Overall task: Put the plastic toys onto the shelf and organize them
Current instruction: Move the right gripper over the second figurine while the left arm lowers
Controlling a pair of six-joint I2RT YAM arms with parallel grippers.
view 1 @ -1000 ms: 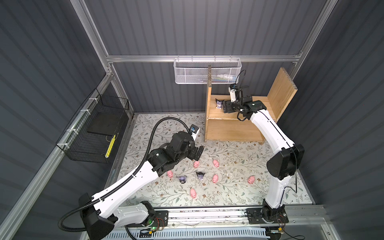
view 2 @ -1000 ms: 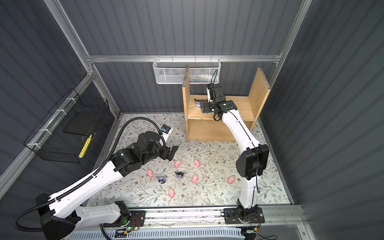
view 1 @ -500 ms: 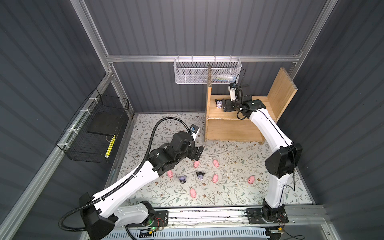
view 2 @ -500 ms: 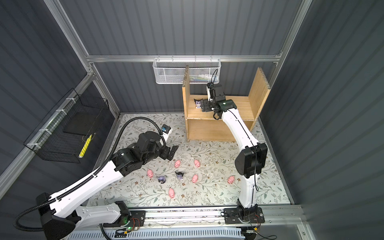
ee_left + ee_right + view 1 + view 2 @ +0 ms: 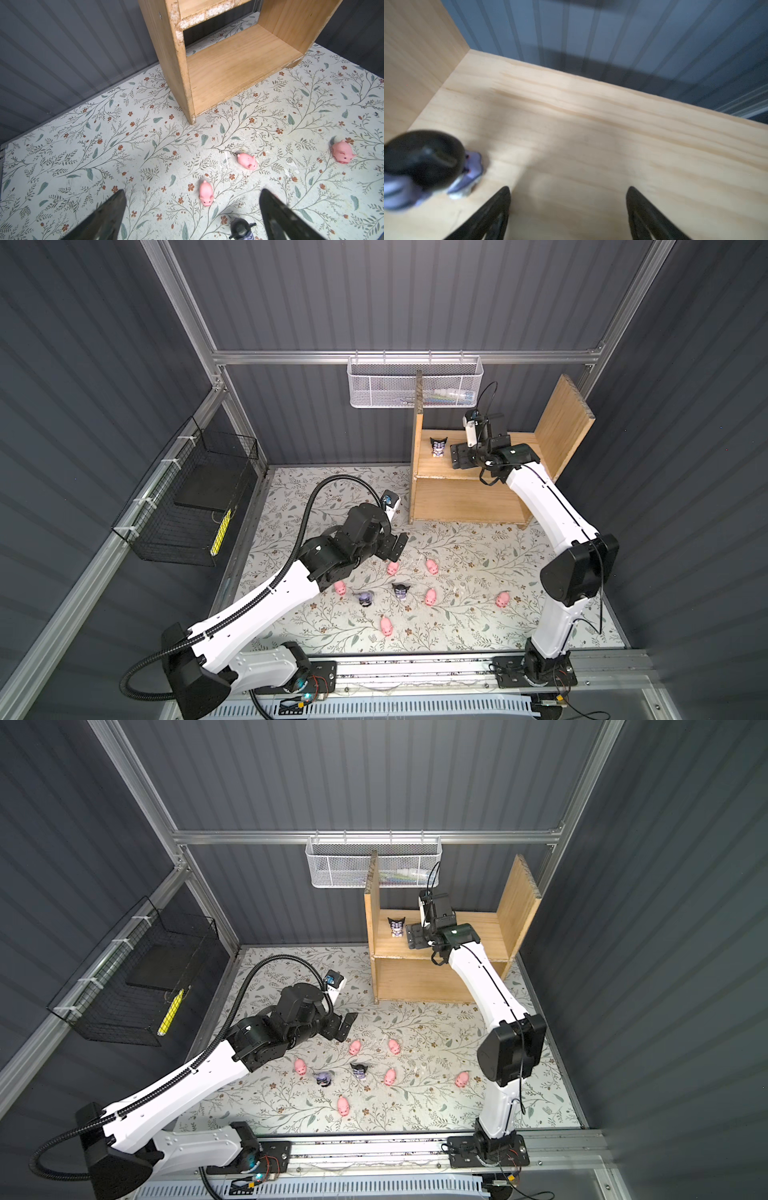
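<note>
- Right wrist view: the right jaws stand wide apart and hold nothing. Only bare board of the light natural-wood shelf [image 5: 591,124] shows between them.
- Just outside one jaw, and apart from it, stands a tiny big-headed figurine with a black horned hood and lavender-white body [image 5: 425,160]. It is blurred here and sits near the corner where the upper level meets a side board.
- In both top views that figurine [image 5: 438,446] [image 5: 395,926] stands upright on the upper level, just beside the right jaws and clear of them.
- Left wrist view: the left jaws are also spread wide and empty, hanging above the floral-patterned table [image 5: 104,145].
- One tiny pink pig figure [image 5: 206,193] lies on the table in line with the gap between them, just beyond the tips and touching neither.
- A second pink pig [image 5: 247,161] lies farther ahead. A third pink pig [image 5: 342,152] lies well off to the outer side of one jaw.
- A second black-hooded figurine [image 5: 241,227] stands close to the inner side of one jaw and is cut off by the frame edge.
- In a top view, a lavender-hooded figurine [image 5: 365,598] stands on the table near the left jaws, with two more pink pigs [image 5: 340,587] [image 5: 387,626] around it, all well apart from the right jaws.
</note>
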